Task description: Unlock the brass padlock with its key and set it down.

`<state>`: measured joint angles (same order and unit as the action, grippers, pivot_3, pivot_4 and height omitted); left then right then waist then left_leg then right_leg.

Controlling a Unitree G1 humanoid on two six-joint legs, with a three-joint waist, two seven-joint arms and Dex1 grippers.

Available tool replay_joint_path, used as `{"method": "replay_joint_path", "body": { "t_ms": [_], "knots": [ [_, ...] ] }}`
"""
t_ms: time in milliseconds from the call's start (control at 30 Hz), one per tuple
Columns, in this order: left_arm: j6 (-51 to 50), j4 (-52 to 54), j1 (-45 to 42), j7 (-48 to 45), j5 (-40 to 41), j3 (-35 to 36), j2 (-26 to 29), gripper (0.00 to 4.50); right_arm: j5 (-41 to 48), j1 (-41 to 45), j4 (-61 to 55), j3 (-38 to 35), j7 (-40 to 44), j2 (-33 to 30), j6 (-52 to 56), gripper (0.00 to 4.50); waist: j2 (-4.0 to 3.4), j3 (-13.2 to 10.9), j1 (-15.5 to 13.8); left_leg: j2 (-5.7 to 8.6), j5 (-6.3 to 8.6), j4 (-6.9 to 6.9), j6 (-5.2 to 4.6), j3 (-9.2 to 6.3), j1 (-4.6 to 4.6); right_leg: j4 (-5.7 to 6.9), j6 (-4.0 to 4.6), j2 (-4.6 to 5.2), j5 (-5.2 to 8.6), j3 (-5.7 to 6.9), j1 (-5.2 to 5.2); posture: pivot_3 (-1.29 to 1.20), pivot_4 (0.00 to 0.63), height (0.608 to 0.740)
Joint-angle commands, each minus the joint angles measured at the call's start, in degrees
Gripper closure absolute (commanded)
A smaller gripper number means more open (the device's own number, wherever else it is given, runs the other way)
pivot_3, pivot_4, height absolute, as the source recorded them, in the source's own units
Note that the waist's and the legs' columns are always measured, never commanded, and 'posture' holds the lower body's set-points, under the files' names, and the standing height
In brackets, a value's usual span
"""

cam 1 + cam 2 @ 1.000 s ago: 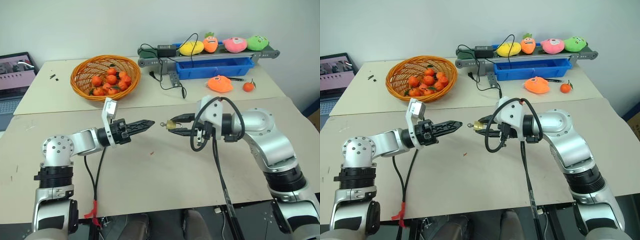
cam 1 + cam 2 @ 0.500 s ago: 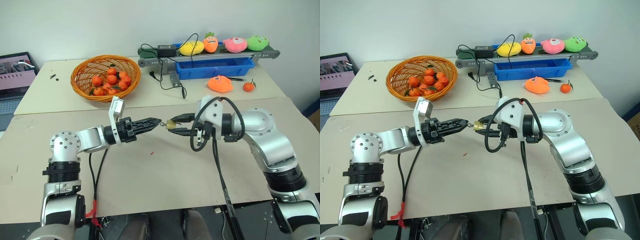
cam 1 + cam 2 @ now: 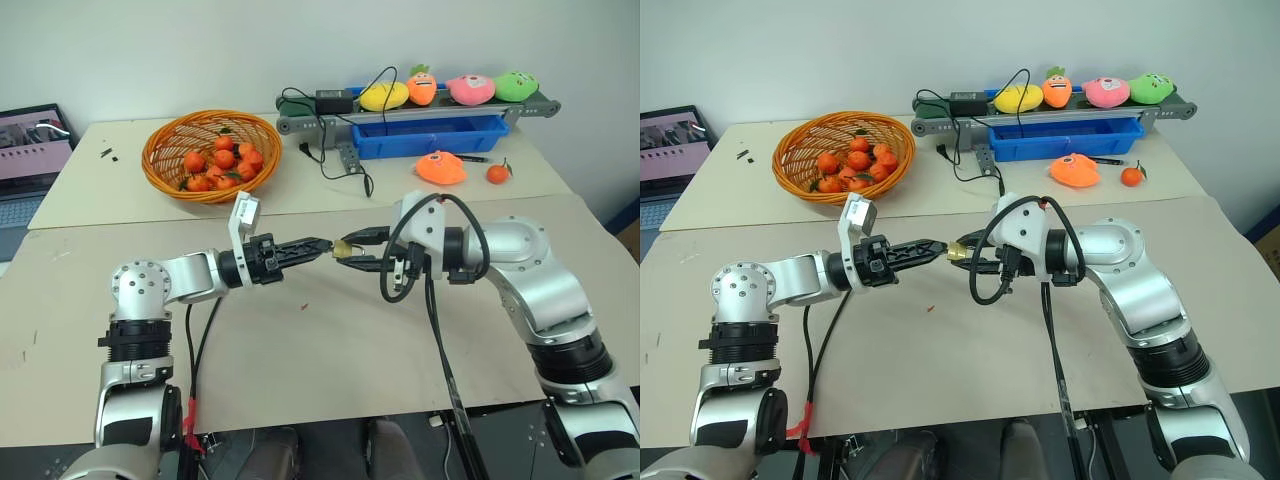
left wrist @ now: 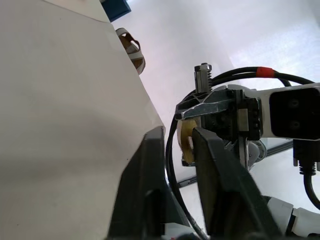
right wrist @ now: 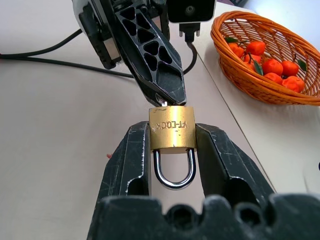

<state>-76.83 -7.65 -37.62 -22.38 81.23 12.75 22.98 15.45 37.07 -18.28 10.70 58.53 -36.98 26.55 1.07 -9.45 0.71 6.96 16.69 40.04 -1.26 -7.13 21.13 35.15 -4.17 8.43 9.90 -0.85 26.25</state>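
Holding the one brass padlock [image 5: 172,129] by its two sides, the right tool [image 5: 172,150] has its two black fingers partly apart with the lock's body clamped between them. It sits above the middle of the front desk [image 3: 330,350], with its silver shackle pointing back toward the right wrist. The left tool [image 3: 318,244] comes in from the left with its two fingers slightly apart, their tips right at the keyhole end of the padlock. A glint of silver shows at those tips where they meet the lock, likely the key [image 5: 163,104], though it is too small to make out clearly.

On the rear desk, near its left end, stands one woven basket [image 3: 165,140] of small oranges, roughly a dozen. Along the back edge on the right runs one conveyor [image 3: 300,122] carrying four plush toys: yellow, orange, pink and green. One blue tray [image 3: 440,138] lies under it, and in front of that lie one more orange plush [image 3: 440,167] and one loose orange [image 3: 497,173].
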Motion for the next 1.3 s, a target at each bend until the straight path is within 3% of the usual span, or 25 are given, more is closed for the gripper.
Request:
{"method": "replay_joint_path", "body": {
  "t_ms": [33,367,833,1300],
  "knots": [
    [-0.5,1.15,-0.94,0.43,1.06,1.18,0.21,4.47,0.53,0.93,-1.53,-0.82,-0.09,-0.18,-0.68,3.6,0.0,0.0,0.04,0.0,0.0,0.0,0.0,0.0,0.0,0.0,0.0,0.0,0.0,0.0,0.0,0.0,0.15,0.74],
    [0.48,7.41,0.22,-4.61,-1.81,-1.02,1.72,4.47,0.49,1.1,-1.62,-0.9,-0.02,-0.27,-0.53,3.6,0.0,0.0,0.07,0.0,0.0,0.0,0.0,0.0,0.0,0.0,0.0,0.0,0.0,0.0,0.0,0.0,0.15,0.74],
    [13.26,16.89,2.04,-27.43,-20.15,-12.54,10.18,4.47,0.66,1.3,-1.54,-0.89,0.11,-0.27,-0.55,3.6,0.0,0.0,0.05,0.0,0.0,-0.03,0.0,0.01,0.0,-0.03,0.0,0.0,0.0,0.0,0.0,0.0,0.15,0.74],
    [25.52,17.77,-0.3,-36.77,-34.5,-19.91,11.15,4.47,1.02,0.97,-1.87,-0.89,0.21,-0.76,-0.54,3.6,0.0,-0.01,0.0,0.0,0.01,-0.03,-0.01,0.01,0.01,-0.06,0.0,0.0,0.0,0.02,0.0,0.0,0.15,0.74]
  ]
}}
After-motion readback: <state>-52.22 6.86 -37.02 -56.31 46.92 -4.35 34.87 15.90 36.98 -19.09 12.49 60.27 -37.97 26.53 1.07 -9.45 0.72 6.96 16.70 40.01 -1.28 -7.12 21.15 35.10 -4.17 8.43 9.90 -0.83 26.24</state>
